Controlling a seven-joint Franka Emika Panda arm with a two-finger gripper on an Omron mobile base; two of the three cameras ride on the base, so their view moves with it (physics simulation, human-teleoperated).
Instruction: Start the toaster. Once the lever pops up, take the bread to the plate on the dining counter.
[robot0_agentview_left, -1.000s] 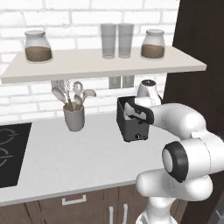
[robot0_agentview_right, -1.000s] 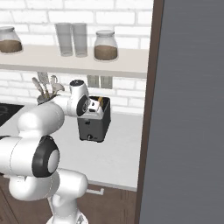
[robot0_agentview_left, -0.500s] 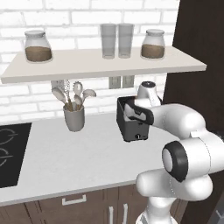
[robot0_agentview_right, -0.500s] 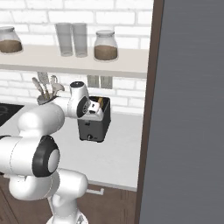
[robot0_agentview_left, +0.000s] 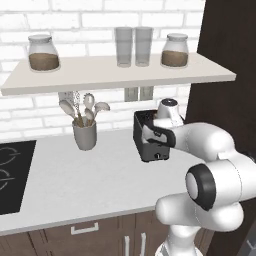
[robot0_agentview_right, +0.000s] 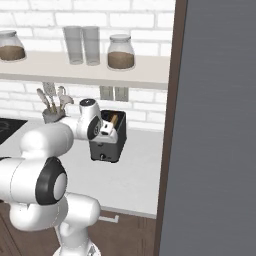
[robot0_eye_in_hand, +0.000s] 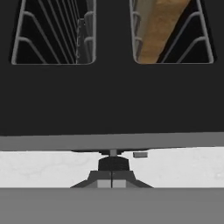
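End effector (robot0_eye_in_hand: 113, 180) poised over front edge of toaster (robot0_agentview_left: 150, 137), looking straight down; fingertips pressed together, clenched on nothing, directly above what looks like the lever stub at the front face. Toaster on pale surface (robot0_agentview_left: 90, 180), against brick wall, just right of utensil crock (robot0_agentview_left: 84, 134). Bread (robot0_eye_in_hand: 162, 26) seated in one slot, on the right in the hand view; other slot bare wire. Risks, as judgement: tips narrow and lever small, so a slightly off-centre push likely to slide off to one side and leave toaster unstarted; a push angled toward the wall could shove or tip the light box rather than depress the lever; descending too far could jam tips on the surface in front of the toaster. Lever position (up or down) not readable. Pale knob (robot0_agentview_left: 157, 156) low on front face visible from base views, but lever itself masked there by wrist and forearm. Depth of bread in slot unclear; top crust cut off at hand view edge. Plate and dining counter outside these frames, so carry path unjudged.
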